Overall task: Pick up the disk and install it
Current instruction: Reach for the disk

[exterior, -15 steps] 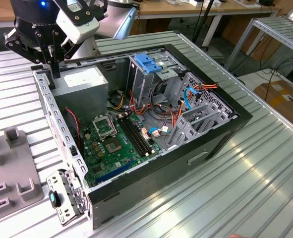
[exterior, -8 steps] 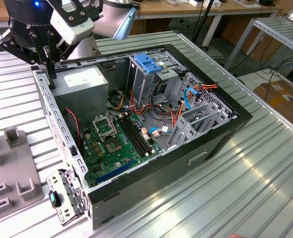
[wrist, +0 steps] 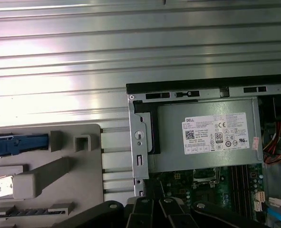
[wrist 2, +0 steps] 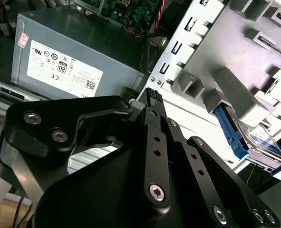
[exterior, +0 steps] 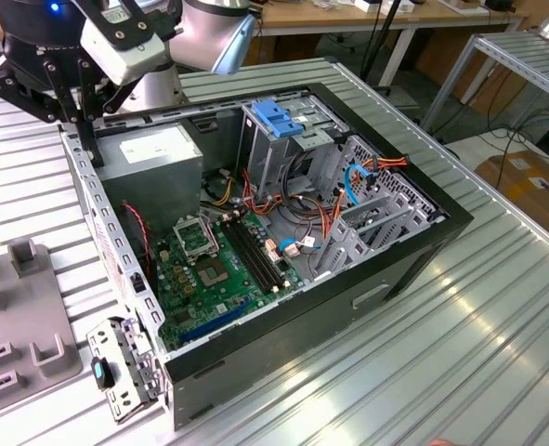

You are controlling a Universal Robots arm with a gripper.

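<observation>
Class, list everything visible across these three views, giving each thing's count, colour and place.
computer case: one, black, open on the table
table: one, silver, ribbed, under the case
power supply: one, grey, inside the case's corner
motherboard: one, green, on the case floor
handle piece: one, blue, atop the drive cage
fixture: one, grey, on the table beside the case
disk: one, silver with blue rails, held in the fixture
hand: one, black, at the case edge by the power supply
</observation>
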